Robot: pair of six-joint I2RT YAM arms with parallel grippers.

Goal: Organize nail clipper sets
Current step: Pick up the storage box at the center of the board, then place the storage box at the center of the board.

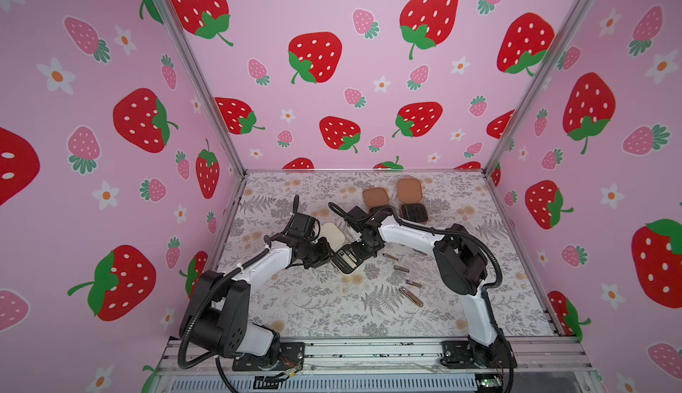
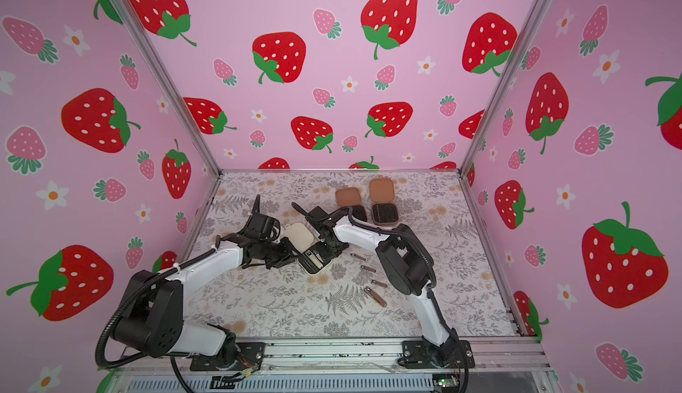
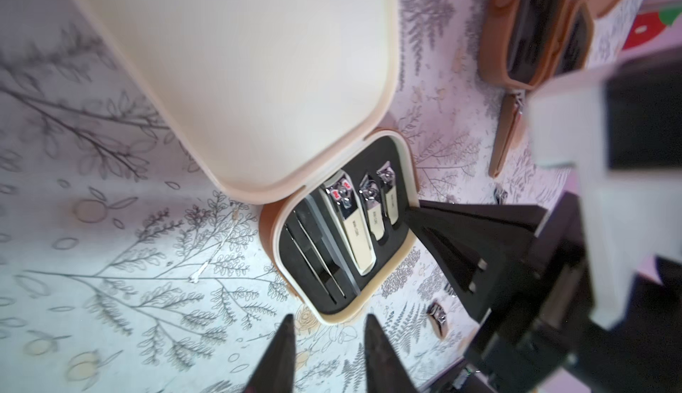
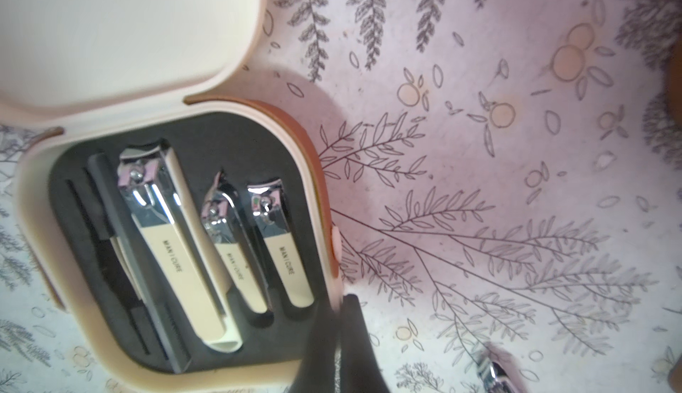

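Right gripper (image 4: 347, 306) pressed together, left gripper (image 3: 328, 321) spread, I counted one cream case (image 1: 332, 236) holding three clippers (image 4: 173, 247), two brown cases (image 1: 375, 196) beyond it, at least five loose tools (image 1: 410, 296) beside it, floral mat (image 1: 313, 306), strawberry walls (image 1: 332, 59).

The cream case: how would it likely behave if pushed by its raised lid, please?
The cream case looks rigid, so it would probably slide whole on the mat. Its hinged lid stands open, so it may swing first. Slotted clippers likely stay put.

In the right wrist view, the large clipper (image 4: 173, 258) and small clipper (image 4: 287, 260) in the cream case (image 4: 26, 203) are showing "MAN | CURE" on their handles; the middle clipper (image 4: 236, 265) is carrying similar, blurrier lettering.
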